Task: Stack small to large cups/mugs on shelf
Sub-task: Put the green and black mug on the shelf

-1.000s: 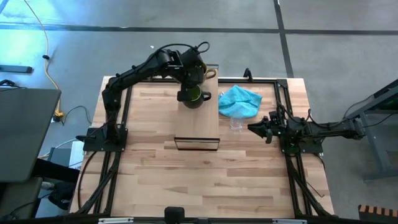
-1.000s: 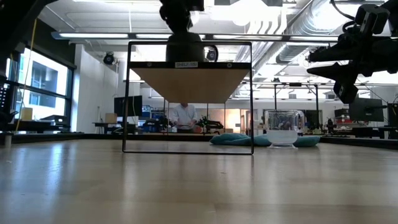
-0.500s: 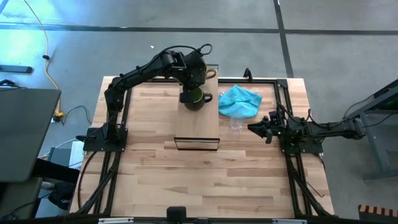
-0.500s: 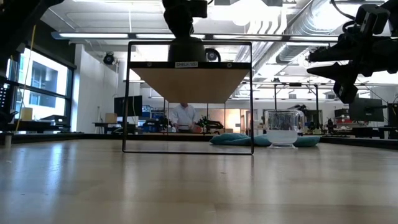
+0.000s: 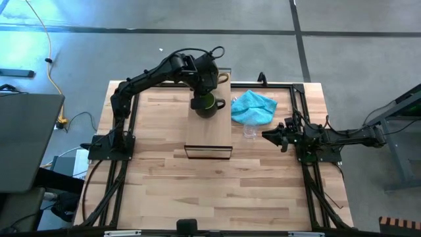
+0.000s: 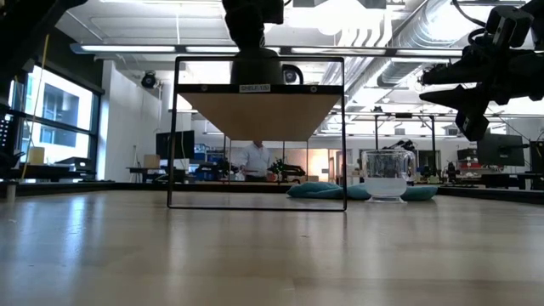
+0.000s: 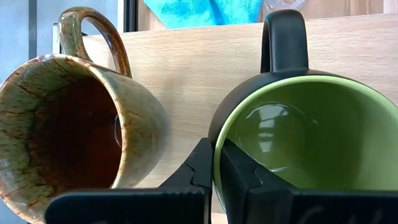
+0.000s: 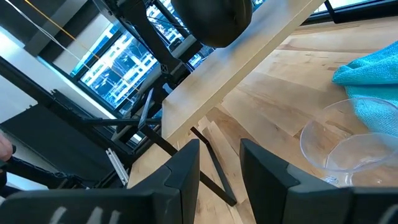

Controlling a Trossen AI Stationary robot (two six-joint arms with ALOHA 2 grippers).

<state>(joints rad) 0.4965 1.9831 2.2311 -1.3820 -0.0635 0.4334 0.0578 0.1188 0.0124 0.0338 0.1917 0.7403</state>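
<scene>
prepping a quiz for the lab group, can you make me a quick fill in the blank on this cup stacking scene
1. The left gripper pinches the rim of the ____ mug.
2. Both mugs stand on the ____.
3. The brown-tan mug stands beside the green one with its opening facing ____.
4. The clear glass cup sits on the tabletop next to the ____ cloth.

Missing words: green; shelf; up; turquoise

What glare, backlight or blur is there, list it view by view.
Low view: bright ceiling lights and window leave the shelf and arms as dark silhouettes. Left wrist view: a glossy reflection inside the green mug; the nearest fingers are blurred. High view: bright glare on the floor at the upper left, a blue cast there.
</scene>
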